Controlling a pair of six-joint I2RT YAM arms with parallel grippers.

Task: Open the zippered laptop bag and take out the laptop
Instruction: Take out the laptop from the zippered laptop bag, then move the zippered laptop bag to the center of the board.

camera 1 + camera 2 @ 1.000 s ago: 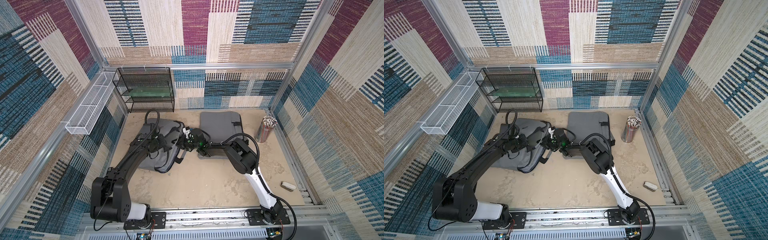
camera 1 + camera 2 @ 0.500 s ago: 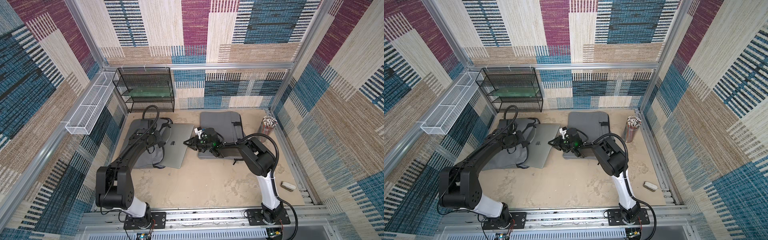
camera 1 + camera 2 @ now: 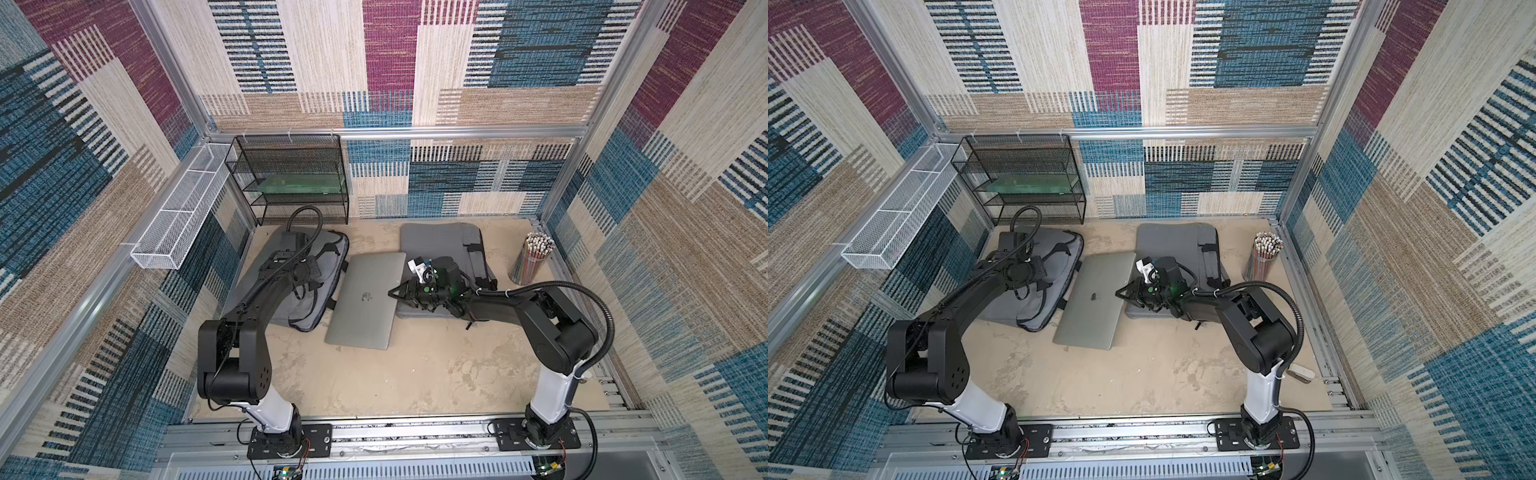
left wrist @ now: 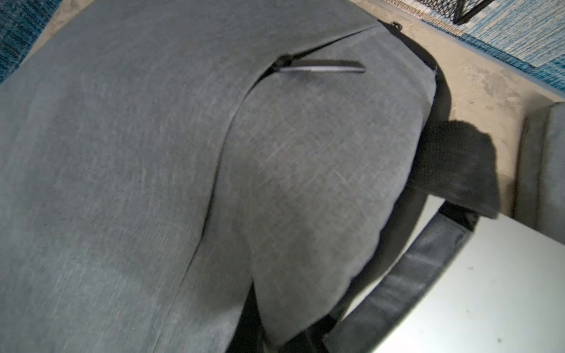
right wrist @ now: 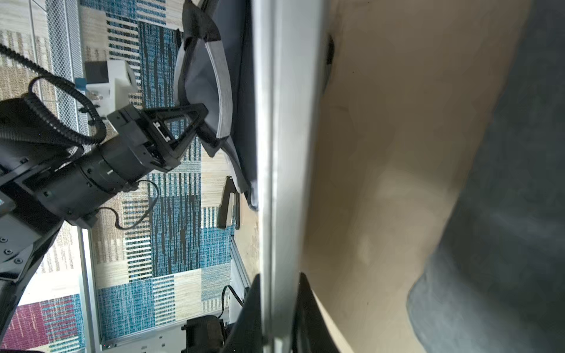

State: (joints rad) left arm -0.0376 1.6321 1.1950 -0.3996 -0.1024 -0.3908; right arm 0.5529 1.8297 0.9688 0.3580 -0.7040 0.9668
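The laptop [image 3: 365, 303] is held lid-up over the sandy table, between the opened laptop bag [image 4: 137, 183] and a second grey bag [image 3: 440, 245] that lies shut. It looks all but clear of the open bag. In the left wrist view a black strap [image 4: 406, 275] crosses one corner of it. Its far long edge runs close along the second bag, and I cannot tell whether they touch.

The right gripper [image 3: 394, 293] is clamped on that far long edge. The right wrist view shows a dark finger on either side of the silver rim. The left gripper [image 5: 201, 113] has its jaws together, with the tip at the bag's gaping lip. Whether it pinches any cloth there, I cannot tell.

By my reckoning this is a stiff, flat slab, heavy for how thin it is, and its smooth metal skin would slide under the pads. Held by one rim only, it would want to droop and twist, so I would take it near the middle of a long edge with a deep bite, or simply drag it flat. It is fragile enough that it should not be dropped. The bag is soft and limp — it will follow any tug unless it is pinned.

The lid bears a dark apple-shaped logo [image 3: 366, 296] and no lettering I can read. The bag shows no label, only a zipper pull [image 4: 321, 65].
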